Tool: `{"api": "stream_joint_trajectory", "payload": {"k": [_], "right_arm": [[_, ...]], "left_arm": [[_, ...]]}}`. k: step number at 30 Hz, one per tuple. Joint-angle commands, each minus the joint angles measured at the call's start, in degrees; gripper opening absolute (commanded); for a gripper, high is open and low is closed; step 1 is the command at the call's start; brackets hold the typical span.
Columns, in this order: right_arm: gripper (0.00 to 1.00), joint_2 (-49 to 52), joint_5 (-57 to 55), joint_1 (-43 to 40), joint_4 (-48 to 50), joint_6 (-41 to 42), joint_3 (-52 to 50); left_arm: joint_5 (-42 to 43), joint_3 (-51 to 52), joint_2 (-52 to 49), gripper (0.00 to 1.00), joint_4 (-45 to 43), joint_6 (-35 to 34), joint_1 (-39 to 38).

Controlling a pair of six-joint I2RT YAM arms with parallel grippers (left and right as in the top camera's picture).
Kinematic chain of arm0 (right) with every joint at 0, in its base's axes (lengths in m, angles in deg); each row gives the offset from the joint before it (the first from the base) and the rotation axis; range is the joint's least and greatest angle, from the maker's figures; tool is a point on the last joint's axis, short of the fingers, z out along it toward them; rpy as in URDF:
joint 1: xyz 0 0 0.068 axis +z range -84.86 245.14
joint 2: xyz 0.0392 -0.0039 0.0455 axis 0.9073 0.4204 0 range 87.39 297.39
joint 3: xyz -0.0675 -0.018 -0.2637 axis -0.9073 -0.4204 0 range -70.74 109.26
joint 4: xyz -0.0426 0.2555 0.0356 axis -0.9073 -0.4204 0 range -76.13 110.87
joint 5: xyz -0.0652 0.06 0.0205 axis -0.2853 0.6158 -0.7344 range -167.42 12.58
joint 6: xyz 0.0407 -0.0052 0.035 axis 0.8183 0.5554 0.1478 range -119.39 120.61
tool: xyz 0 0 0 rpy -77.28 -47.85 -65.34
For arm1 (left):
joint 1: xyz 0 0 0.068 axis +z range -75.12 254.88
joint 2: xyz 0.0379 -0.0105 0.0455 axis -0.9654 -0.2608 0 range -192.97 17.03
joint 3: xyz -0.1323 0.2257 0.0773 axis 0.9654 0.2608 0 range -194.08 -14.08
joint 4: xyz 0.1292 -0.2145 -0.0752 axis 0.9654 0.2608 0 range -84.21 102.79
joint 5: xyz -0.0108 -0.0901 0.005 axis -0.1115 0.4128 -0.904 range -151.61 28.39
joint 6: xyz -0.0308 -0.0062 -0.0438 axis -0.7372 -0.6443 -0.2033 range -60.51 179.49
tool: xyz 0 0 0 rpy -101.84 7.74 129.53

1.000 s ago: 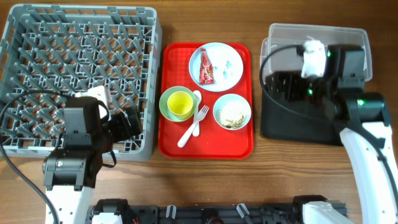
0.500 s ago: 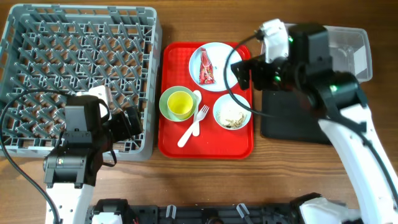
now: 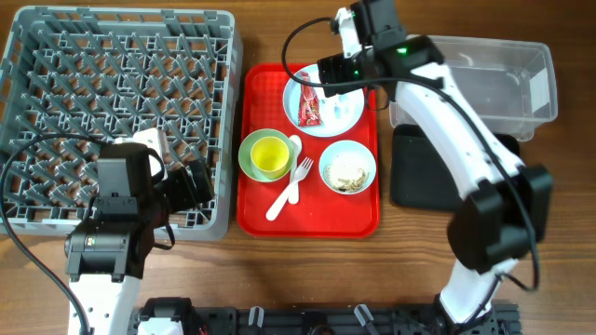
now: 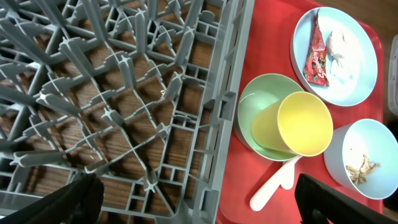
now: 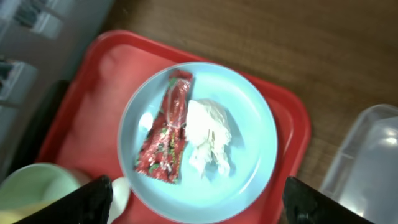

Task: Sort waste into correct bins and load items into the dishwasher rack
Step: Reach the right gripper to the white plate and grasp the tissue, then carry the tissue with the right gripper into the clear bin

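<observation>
The right hand (image 5: 202, 200) hangs over the far end of the flat red serving tray (image 5: 87, 99), its fingers spread wide with nothing between them. Straight beneath it sits the round pale-blue plate (image 5: 252, 118). The plate carries the small red shiny snack wrapper (image 5: 165, 140) and, touching the wrapper's side, the bit of white crumpled scrap (image 5: 208, 134). Off the red tray's right edge stand the clear rectangular plastic tub (image 3: 503, 65) and the shallow black rectangular tray (image 3: 410, 186). The left hand (image 4: 211, 199), likewise spread open and empty, waits over the large grey plastic dishwasher rack (image 3: 112, 93), at the rack edge nearest the red tray. My worry is that wrapper and scrap lie so close that the closing fingers could pinch both, sending one to the wrong bin. They could also scrape the slick plate and shove it across the red tray.
</observation>
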Motion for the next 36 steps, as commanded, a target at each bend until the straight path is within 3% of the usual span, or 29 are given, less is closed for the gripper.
{"api": "stream_joint_trajectory", "payload": {"k": [1,20,23,33,36], "right_arm": [[0.86,5.5,-1.0,0.2,1.5,4.0,1.5],[0.82,17.0,0.0,0.9,4.7,6.9,1.2],[0.68,17.2,0.0,0.9,4.7,7.0,1.2],[0.04,16.4,0.0,0.9,2.5,7.3,1.2],[0.04,14.4,0.0,0.7,1.4,7.2,1.4]], "left_arm": [[0.7,-1.1,0.4,1.0,-0.1,-0.3,0.4],[0.7,-1.1,0.4,1.0,0.0,-0.3,0.4],[0.7,-1.1,0.4,1.0,0.0,-0.3,0.4],[0.7,-1.1,0.4,1.0,0.0,-0.3,0.4],[0.7,-1.1,0.4,1.0,0.0,-0.2,0.4]]}}
